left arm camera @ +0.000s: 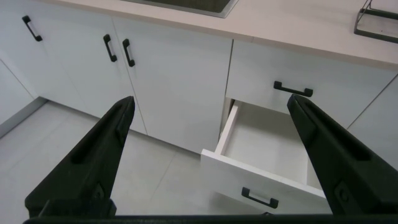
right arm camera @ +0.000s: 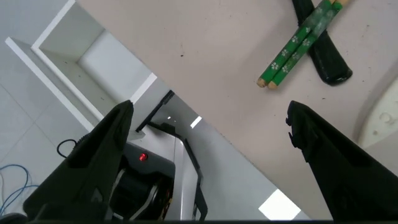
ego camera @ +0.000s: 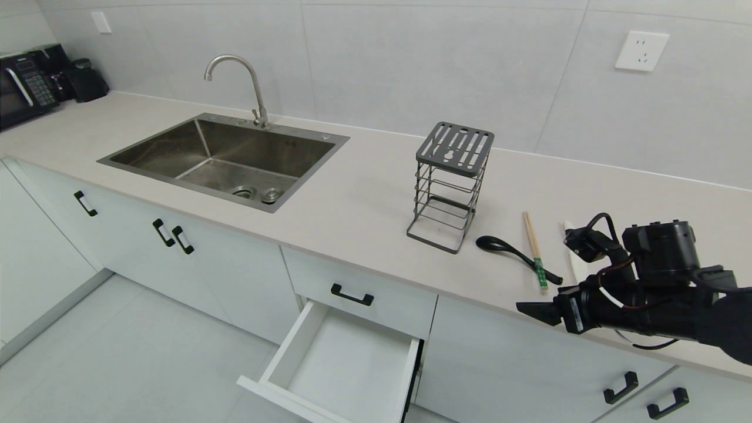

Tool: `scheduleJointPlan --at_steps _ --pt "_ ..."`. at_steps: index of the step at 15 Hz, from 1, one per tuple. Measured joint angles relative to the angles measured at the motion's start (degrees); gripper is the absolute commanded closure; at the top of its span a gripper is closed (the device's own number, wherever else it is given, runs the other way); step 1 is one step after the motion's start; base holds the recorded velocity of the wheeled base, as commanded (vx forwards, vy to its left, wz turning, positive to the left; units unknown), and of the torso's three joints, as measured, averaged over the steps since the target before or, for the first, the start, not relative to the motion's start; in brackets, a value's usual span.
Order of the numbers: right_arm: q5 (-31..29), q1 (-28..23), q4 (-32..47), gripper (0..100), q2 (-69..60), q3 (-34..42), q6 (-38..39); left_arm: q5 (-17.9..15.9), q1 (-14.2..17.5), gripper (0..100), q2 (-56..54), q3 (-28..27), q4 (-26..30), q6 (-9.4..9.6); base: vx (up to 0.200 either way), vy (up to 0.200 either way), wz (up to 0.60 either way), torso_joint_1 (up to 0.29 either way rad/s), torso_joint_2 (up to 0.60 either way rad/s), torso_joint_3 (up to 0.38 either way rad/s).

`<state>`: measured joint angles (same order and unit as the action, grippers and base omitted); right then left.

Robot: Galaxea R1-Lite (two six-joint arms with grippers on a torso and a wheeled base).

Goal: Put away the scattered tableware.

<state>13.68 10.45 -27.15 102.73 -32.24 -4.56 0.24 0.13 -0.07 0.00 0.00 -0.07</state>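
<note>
**Both grippers open and empty, tableware just ahead of the right one**

The right gripper (ego camera: 536,311) hangs at the counter's front edge with its two black fingers spread wide and nothing between them. That looks like readiness to close on the nearest piece. Just beyond its fingertips lie a black long-handled plastic spoon (ego camera: 514,249) and a pair of pale wooden chopsticks with green printed ends (ego camera: 534,249). A white spoon-like piece (ego camera: 578,264) lies beside the gripper's wrist, partly hidden by it.

Farther ahead of the gripper, on its left side, a dark grey wire cutlery rack with a slotted top (ego camera: 449,188) stands upright. Below and to the left a white drawer (ego camera: 346,364) is pulled out with its floor bare, probably so the pieces can go in. Whether the drawer or the rack is meant, I cannot tell.

The left gripper (left arm camera: 211,102) is also wide open and empty. It is held above counter height in front of the cabinet doors, with the drawer (left arm camera: 267,146) ahead of it, so it stays out of the right arm's way.

The head view gives the layout: the spoon's bowl, the rack and the drawer's position. The right wrist view, looking out between the right gripper's (right arm camera: 209,112) fingers, adds close detail. There the chopsticks (right arm camera: 298,46) lie side by side across the spoon's handle (right arm camera: 323,53), touching it, and the white piece's (right arm camera: 382,118) rounded rim sits just beside one finger.
</note>
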Motion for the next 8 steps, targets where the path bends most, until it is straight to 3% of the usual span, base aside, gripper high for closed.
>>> scheduleJointPlan --at_steps 8 --pt "-1.23 -0.11 -0.06 0 7.02 -5.32 -0.12 0.00 0.02 0 0.00 0.00 0.00 0.00 0.000 0.000 0.00 0.000 0.00 0.000"
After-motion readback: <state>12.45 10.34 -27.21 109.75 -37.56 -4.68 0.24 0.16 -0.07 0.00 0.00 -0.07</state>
